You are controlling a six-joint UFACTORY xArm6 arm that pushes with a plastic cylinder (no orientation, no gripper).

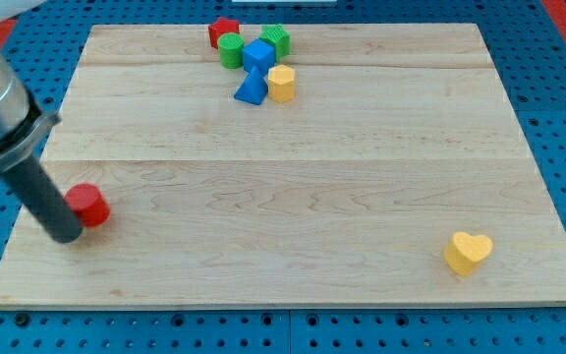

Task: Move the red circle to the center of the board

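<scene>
No hand showed on this arm, so released or clenched could not be told; it ended in a dark rod, and my tip (67, 234) sat low at the view's left, pressed right against the red circle (89, 205). The tip was on that block's left and lower side, touching it. The red circle lay near the left edge of the board (303, 197), well away from the middle, a little below the board's mid-height.

Out from there, the wood was bare until the view's top, where a cluster sat packed tight. A red star (223, 31) stood farthest left and back, a green round block (231, 50) just in front of it. A blue cube (257, 54) touched the green one, with a green ridged block (276, 39) behind it to the right. Below them lay a blue triangle (252, 87) and a yellow block (281, 83), side by side.

Far off at the view's bottom right, a yellow heart (467, 252) sat alone. The counter (558, 59) under the board was blue and dotted with holes.
</scene>
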